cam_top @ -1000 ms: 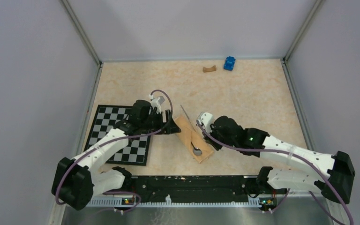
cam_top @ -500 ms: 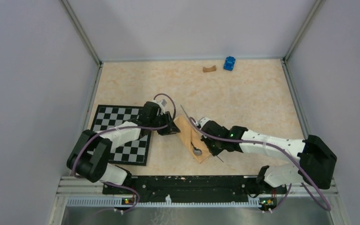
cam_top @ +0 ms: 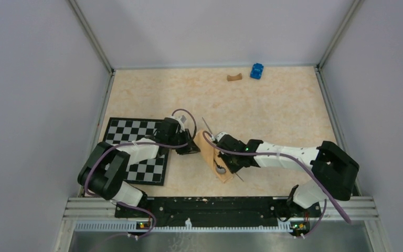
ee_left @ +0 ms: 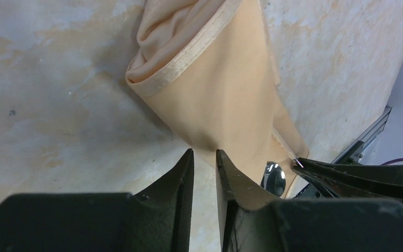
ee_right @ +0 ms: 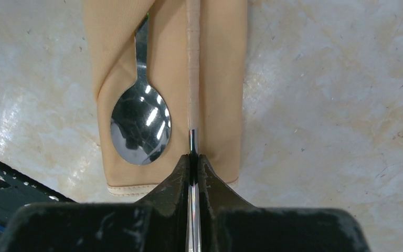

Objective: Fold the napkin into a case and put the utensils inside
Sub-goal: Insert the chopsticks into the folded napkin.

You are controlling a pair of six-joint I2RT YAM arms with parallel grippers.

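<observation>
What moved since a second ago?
The left gripper came down to the edge of the napkin and its jaws narrowed there; a grip isn't clear. The right gripper swung toward the napkin's near end, staying shut on a thin utensil. The spoon, toy car and checkerboard mat stayed put.

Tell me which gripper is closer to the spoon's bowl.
Right. The right gripper, shut on a thin metal utensil, sits just beside the spoon's bowl; the left gripper is across the case, at its left edge.
</observation>
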